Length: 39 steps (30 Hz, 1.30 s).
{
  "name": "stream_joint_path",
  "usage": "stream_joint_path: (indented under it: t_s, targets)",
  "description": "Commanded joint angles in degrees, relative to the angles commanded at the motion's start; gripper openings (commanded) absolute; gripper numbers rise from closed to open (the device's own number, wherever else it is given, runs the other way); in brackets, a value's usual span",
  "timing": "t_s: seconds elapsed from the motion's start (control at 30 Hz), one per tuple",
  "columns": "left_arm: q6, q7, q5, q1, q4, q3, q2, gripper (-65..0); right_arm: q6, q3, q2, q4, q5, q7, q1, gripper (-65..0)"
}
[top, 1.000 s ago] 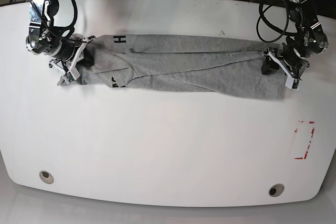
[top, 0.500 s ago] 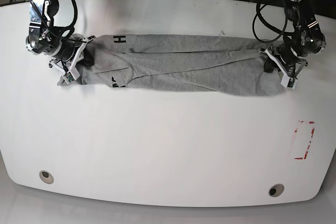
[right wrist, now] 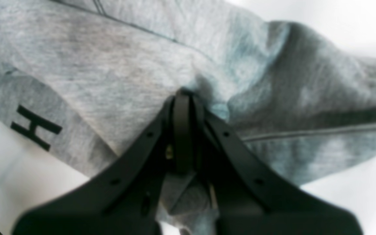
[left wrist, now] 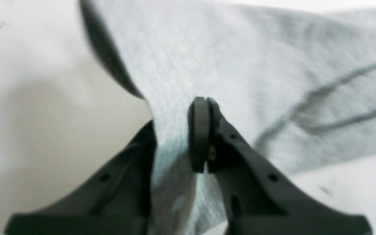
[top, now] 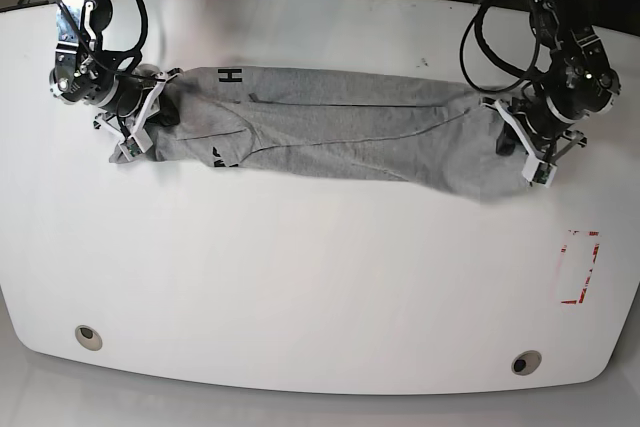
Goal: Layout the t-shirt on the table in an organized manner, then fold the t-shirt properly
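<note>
The right gripper [top: 135, 132] sits at the far left end of the shirt [top: 340, 137] in the base view, its jaws pinched tight on a bunch of grey cloth; the right wrist view shows the black fingers [right wrist: 181, 130] closed together with fabric gathered at their tips and a black letter H [right wrist: 35, 127] printed just to their left. From there the shirt runs as one long, narrow band across the back half of the table [top: 300, 277], its long axis lying side to side and dipping slightly toward the front at its right end. The H mark [top: 232, 76] lies on the shirt's back edge near the right gripper, and a second dark mark [top: 220, 156] on its front edge below that. Long creases run lengthwise along the band.

At the shirt's right end the left gripper [top: 528, 142] clamps the cloth; in the left wrist view a fold of grey fabric passes between its two fingers [left wrist: 201, 130].

In front of the shirt the table lies broad and bare. A red dashed rectangle [top: 580, 267] is marked toward the front right of the shirt, near the table's right edge, and two grommets [top: 88, 335] [top: 520, 362] sit by the front edge. Behind the shirt only a thin strip of table remains.
</note>
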Motion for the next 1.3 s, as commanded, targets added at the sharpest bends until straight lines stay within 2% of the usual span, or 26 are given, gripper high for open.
stream_joint_path:
  t_s: [0.1,0.33,0.63,0.87,1.3]
  targets:
    - [0.00,0.09,0.00,0.09,-0.18,3.43,1.32,-61.4,0.00,0.00,0.00,0.00,0.00,0.00,0.00,-62.2]
    - [0.00,0.09,0.18,0.09,-0.26,10.64,8.35,-61.5,0.00,0.00,0.00,0.00,0.00,0.00,0.00,-62.2]
    - [0.00,0.09,0.35,-0.09,-0.44,20.57,14.23,-61.5,0.00,0.00,0.00,0.00,0.00,0.00,0.09,-62.2]
    - [0.00,0.09,0.35,-0.18,-2.02,25.41,14.23,-61.5,0.00,0.00,0.00,0.00,0.00,0.00,0.09,-62.2]
    - [0.00,-0.18,0.26,-0.18,-2.46,26.64,14.23,-61.4,0.00,0.00,0.00,0.00,0.26,0.00,0.09,-62.2]
